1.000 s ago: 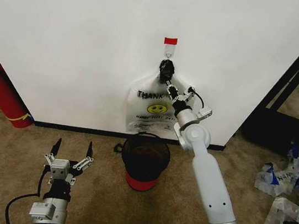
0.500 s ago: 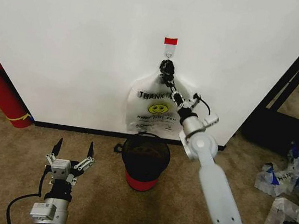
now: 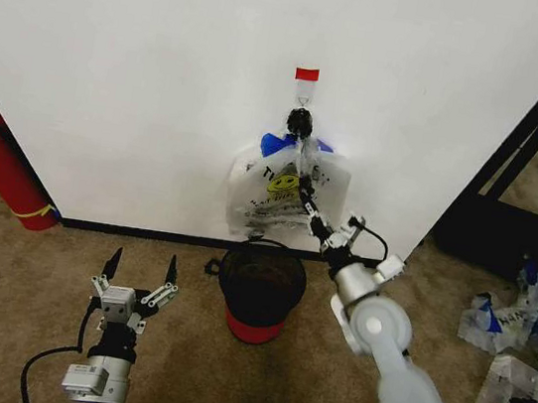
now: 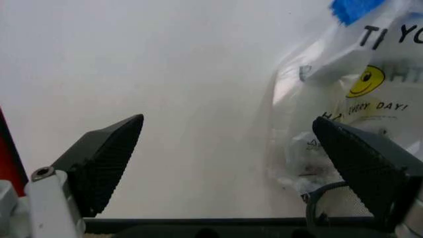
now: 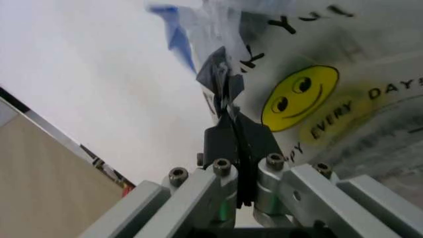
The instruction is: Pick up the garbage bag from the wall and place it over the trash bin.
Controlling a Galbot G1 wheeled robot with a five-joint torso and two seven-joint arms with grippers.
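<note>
The right gripper (image 3: pixel 302 198) is pinching a fold of the thin see-through plastic garbage bag with blue patches and a yellow smiley print (image 3: pixel 285 192), jaws closed tight on the film in the right wrist view (image 5: pixel 228 116). The bag is hanging against the plain white wall (image 3: pixel 168 67), its dark knotted top (image 3: pixel 300 121) looking still caught just under the small red-topped hook (image 3: pixel 307 75). The left gripper (image 3: pixel 138 281) is held high above the tan carpet (image 3: pixel 25 298), pointing at the wall, fingers spread wide, holding nothing.

Progress, as judged: grasp made, bag apparently not yet free of the hook; lifting off, carrying down and spreading it over the rim are all left. The small round black mesh trash bin with a red base (image 3: pixel 259 290) is standing directly below the bag, near the black baseboard (image 3: pixel 134 232), mouth unobstructed.

Room: open carpet lies left and right of the bin. A red fire extinguisher (image 3: pixel 3 169) is standing well apart at far left; loose plastic bags (image 3: pixel 522 327) are lying at far right, beside a black frame (image 3: pixel 517 146).
</note>
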